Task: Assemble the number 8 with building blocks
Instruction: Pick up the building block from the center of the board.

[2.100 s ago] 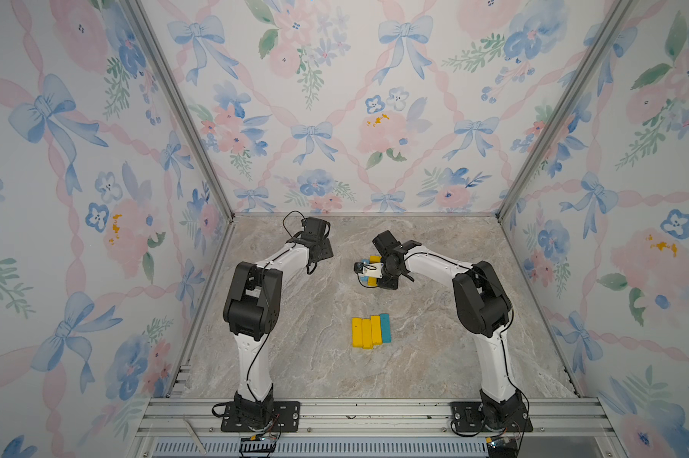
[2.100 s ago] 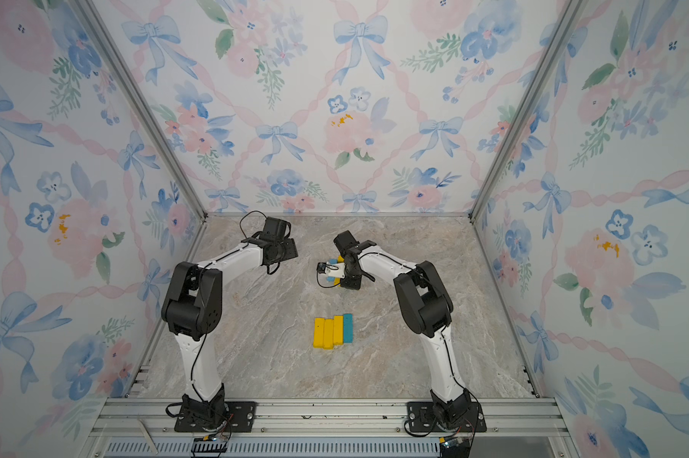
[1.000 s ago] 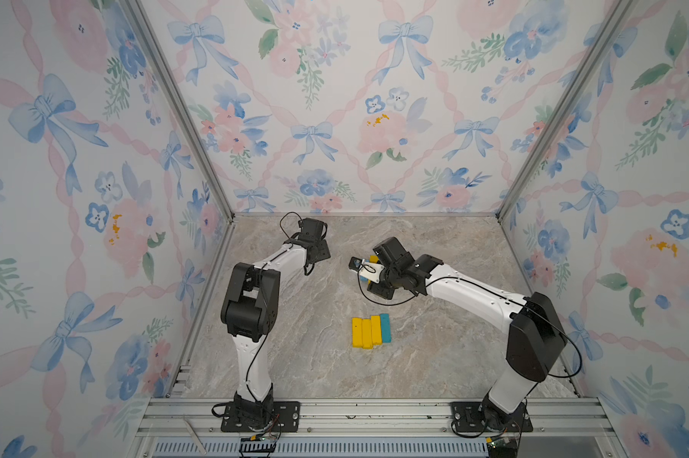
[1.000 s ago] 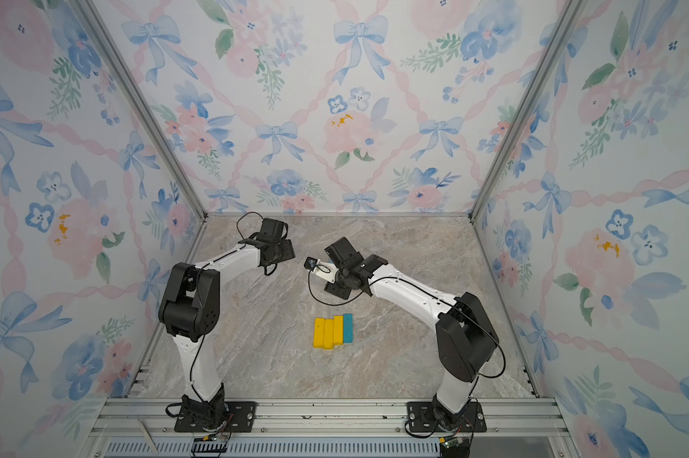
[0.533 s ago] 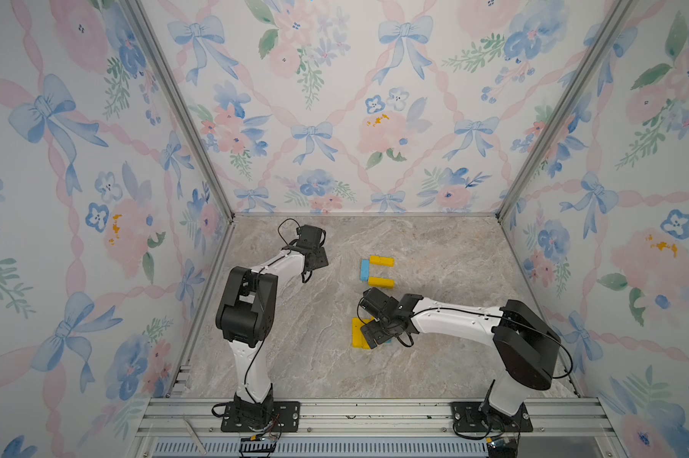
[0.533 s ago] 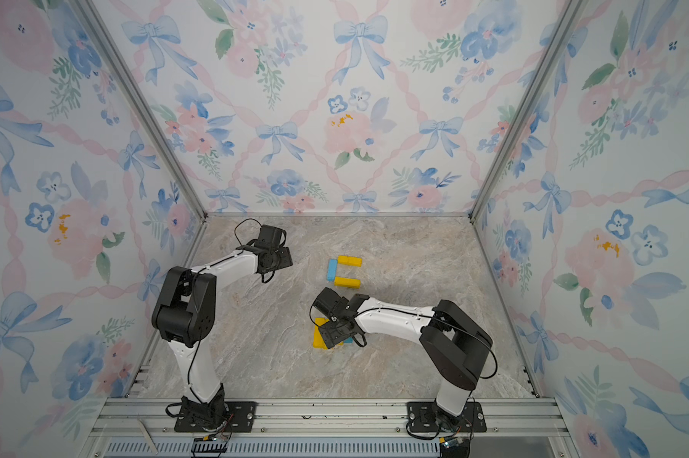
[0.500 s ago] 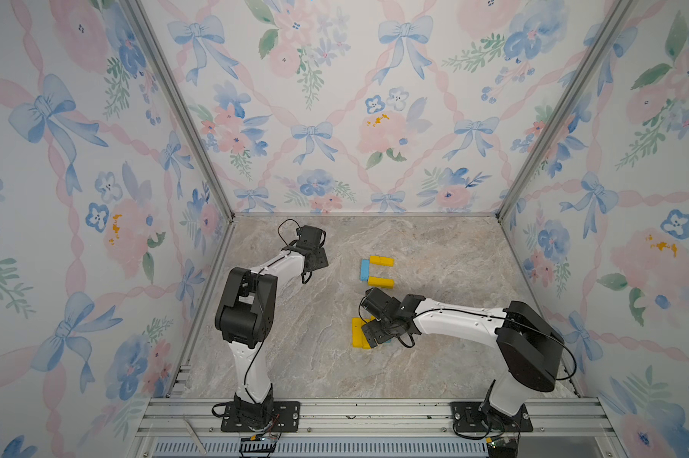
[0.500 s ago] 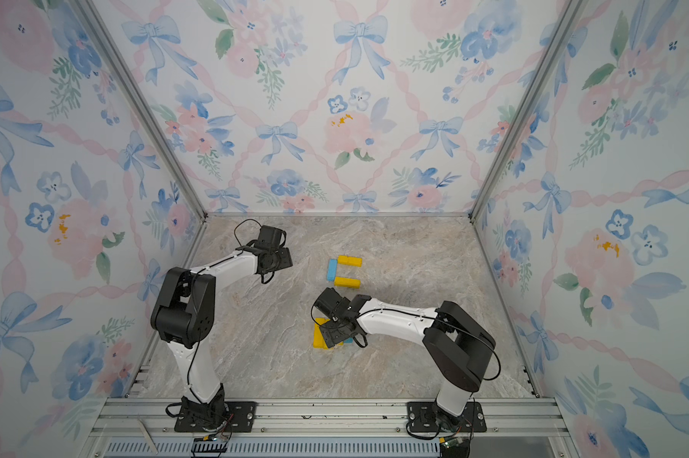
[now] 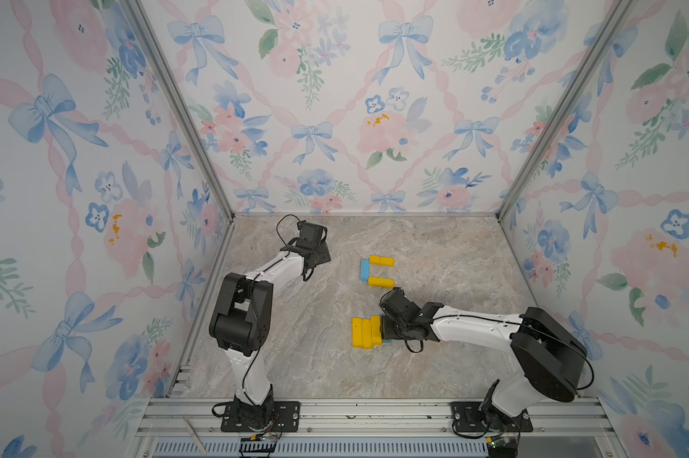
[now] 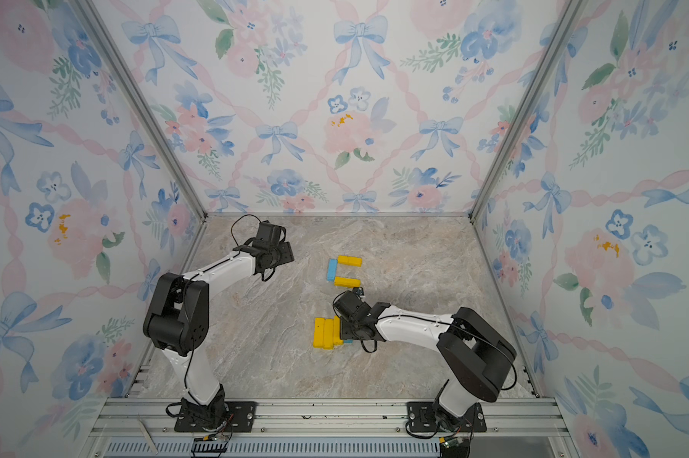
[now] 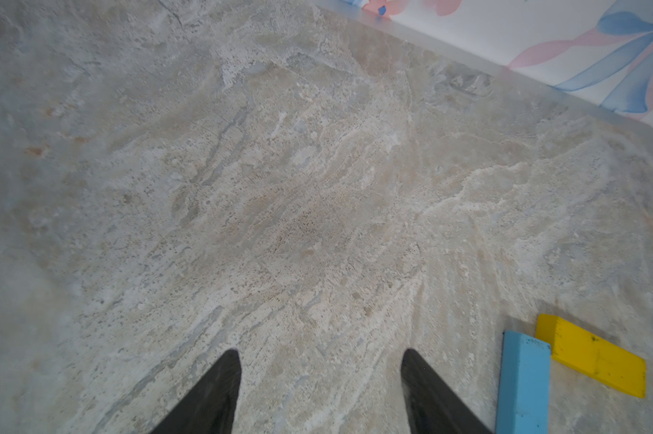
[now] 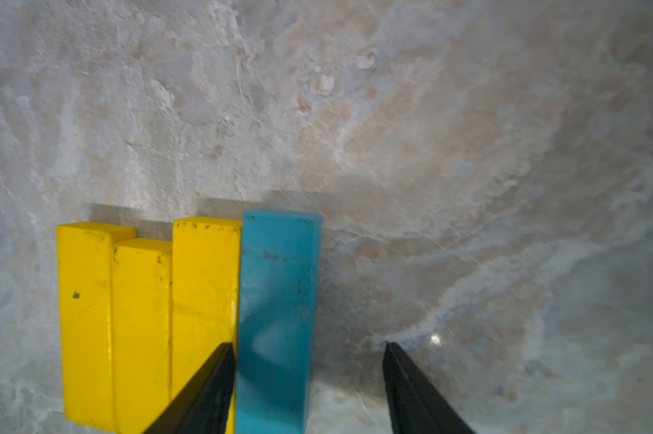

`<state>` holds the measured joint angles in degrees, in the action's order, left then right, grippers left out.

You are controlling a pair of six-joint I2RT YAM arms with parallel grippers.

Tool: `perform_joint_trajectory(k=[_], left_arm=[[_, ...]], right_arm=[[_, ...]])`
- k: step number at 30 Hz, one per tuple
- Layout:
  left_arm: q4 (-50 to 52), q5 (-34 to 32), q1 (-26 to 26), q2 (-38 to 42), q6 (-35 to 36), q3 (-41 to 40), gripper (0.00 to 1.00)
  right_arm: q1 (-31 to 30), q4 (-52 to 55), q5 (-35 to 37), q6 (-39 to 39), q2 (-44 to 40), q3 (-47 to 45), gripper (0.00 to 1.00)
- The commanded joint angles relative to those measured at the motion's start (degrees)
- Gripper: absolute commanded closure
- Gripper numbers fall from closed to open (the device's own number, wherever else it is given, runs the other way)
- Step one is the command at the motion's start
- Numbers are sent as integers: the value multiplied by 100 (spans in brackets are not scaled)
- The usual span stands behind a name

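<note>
1. Walls (image 9: 335, 119): three sides, papered with blue bows and pink flowers, with metal corner posts.
2. Counter (image 9: 315, 365): a grey-beige marbled slab that carries all the bars.
3. Front rail (image 9: 374, 412): an aluminium profile along the near edge, with both arm bases bolted to it.
4. Right arm (image 9: 473, 329): white links with black joints. It reaches low from the near right corner, and its wrist is over the stock row.
5. Left arm (image 9: 271, 265): the same build. It stretches toward the far left of the counter, well apart from the stock row.
6. Right jaws: spread, straddling the teal bar (image 12: 276, 300). In the right wrist view one fingertip (image 12: 204, 394) sits at the seam between the teal bar and the yellow bar next to it. The other fingertip (image 12: 415, 394) stands clear of the bar, with bare counter in between.
7. Left jaws: spread over bare counter with nothing between the fingertips (image 11: 212, 394).
8. Number 8, partly laid: it lies mid-counter toward the back. A light blue bar (image 9: 364, 271) forms one upright, and the far yellow bar (image 9: 381, 260) and near yellow bar (image 9: 381, 282) run crosswise from its two ends. The bracket they form opens toward the robot's right.
9. Stock row: three yellow bars (image 9: 364, 332) lie side by side, touching, in front of the figure. The teal bar lies against the row on the robot's right, mostly hidden under the wrist in both top views.
</note>
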<state>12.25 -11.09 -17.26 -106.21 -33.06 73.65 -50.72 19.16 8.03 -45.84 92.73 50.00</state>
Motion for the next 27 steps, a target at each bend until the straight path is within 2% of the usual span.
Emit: perform_joint_trajectory(k=[1, 9, 27], left_arm=[[5, -26, -30, 21, 32, -21, 30], [5, -53, -28, -21, 67, -8, 30], [-3, -62, -42, 48, 72, -70, 30]], right_arm=[[-36, 61, -1, -65, 418, 296, 38], [87, 90, 23, -276, 489, 143, 43], [294, 67, -30, -59, -106, -471, 45]])
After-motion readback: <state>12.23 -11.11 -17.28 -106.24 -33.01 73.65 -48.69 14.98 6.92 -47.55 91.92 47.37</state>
